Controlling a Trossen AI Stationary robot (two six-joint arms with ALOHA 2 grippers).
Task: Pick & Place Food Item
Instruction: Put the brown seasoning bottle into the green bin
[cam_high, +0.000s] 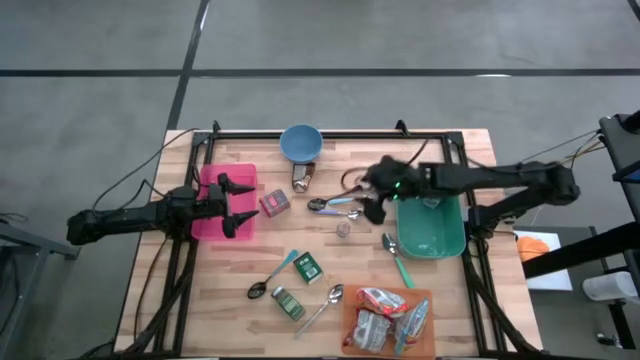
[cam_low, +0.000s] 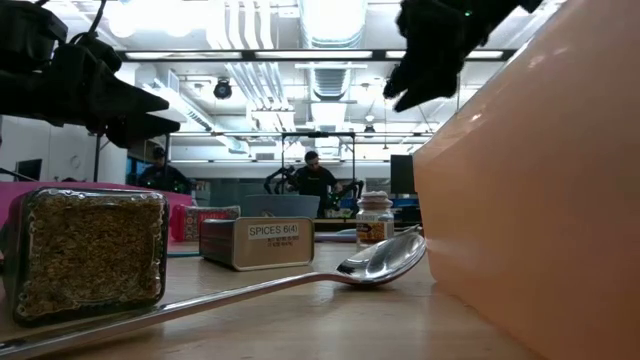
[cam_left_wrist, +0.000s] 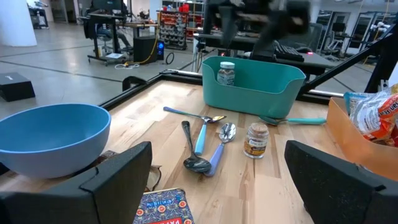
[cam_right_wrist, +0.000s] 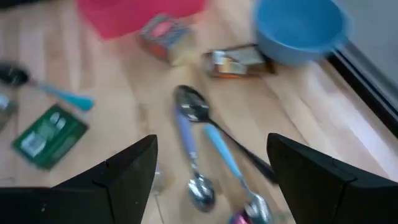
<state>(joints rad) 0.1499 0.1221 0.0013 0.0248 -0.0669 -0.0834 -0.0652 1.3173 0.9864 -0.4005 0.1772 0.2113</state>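
Observation:
My right gripper (cam_high: 372, 200) hangs open and empty above a cluster of three spoons (cam_right_wrist: 199, 143), tilted down toward the table, just left of the teal bin (cam_high: 445, 240). A small spice jar (cam_left_wrist: 227, 73) stands inside that bin. Another small jar (cam_high: 343, 228) stands upright on the wood near the spoons. An orange tray (cam_high: 352, 322) at the near edge holds several food packets (cam_high: 385, 318). My left gripper (cam_high: 232, 205) waits open and level over the pink container (cam_high: 212, 185).
A blue bowl (cam_high: 300, 142) sits at the far edge with a brown packet (cam_high: 302, 177) beside it. A red box (cam_high: 275, 203), a green tin, a clear jar of dried herbs, and loose spoons (cam_high: 270, 277) lie across the middle. A black frame (cam_high: 330, 133) rims the table.

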